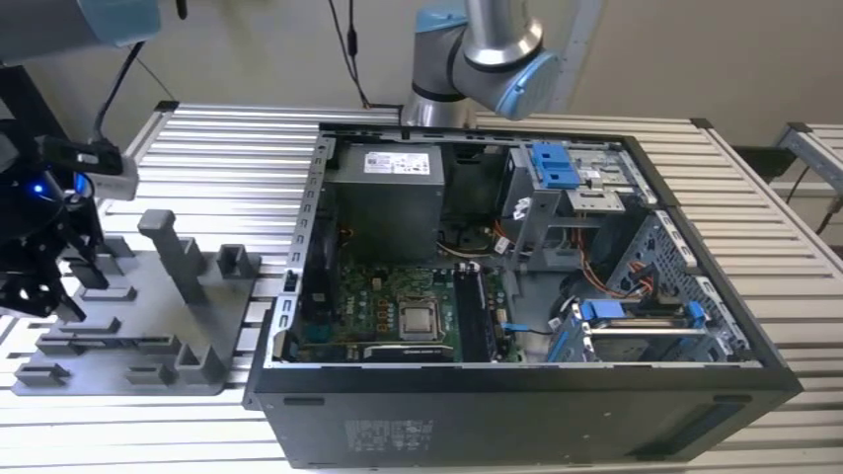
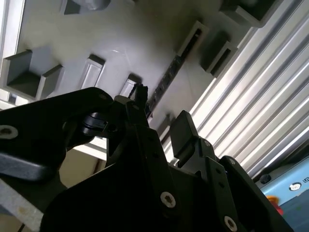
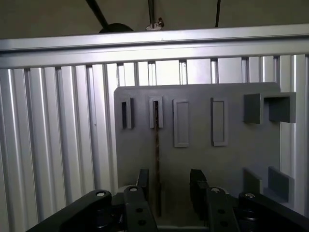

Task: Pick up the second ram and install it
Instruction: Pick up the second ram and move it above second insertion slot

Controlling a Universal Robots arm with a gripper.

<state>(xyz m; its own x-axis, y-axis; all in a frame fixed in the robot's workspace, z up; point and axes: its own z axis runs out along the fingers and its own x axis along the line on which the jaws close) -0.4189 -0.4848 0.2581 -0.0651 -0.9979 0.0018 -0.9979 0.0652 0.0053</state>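
The second ram (image 3: 156,154) stands on edge in a slot of the grey fixture tray (image 3: 231,159); it is a thin dark strip. It also shows in the second wrist view as the ram (image 2: 166,79), running between two slot blocks. My gripper (image 3: 169,184) is open just above the tray, and the ram lies between its fingers, close to one finger (image 3: 142,180) and apart from the other. In the exterior view the gripper (image 1: 53,272) hangs over the tray (image 1: 145,326) at the exterior view's left. Nothing is held.
An open computer case (image 1: 527,395) stands to the exterior view's right of the tray, with the green motherboard (image 1: 395,306) inside and blue drive brackets (image 1: 554,163) at its right side. The tray carries upright posts (image 1: 165,247). Everything rests on a ribbed aluminium table (image 3: 58,145).
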